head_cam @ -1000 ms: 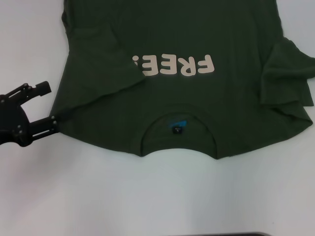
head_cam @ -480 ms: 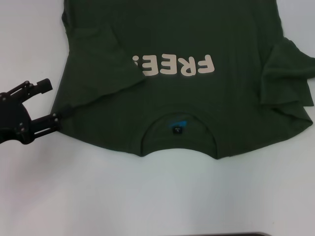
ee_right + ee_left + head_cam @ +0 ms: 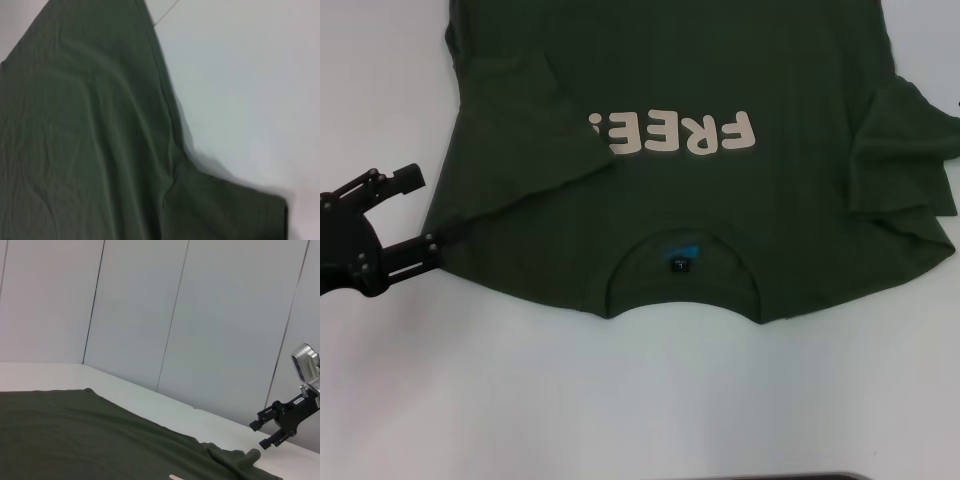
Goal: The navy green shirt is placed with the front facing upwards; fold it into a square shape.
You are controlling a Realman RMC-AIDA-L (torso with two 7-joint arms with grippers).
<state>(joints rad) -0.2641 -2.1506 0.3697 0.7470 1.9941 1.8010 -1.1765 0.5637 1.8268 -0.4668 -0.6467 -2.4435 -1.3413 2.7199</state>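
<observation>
Flat, navy green shirt [image 3: 720, 200] lies collar toward the robot.

The navy green shirt [image 3: 720, 190] runs off the top edge, its hem unseen, apparently

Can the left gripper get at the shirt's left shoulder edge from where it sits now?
Probably yes: the left gripper is open beside the navy green shirt, its lower finger at the hem, nothing between them.
</observation>
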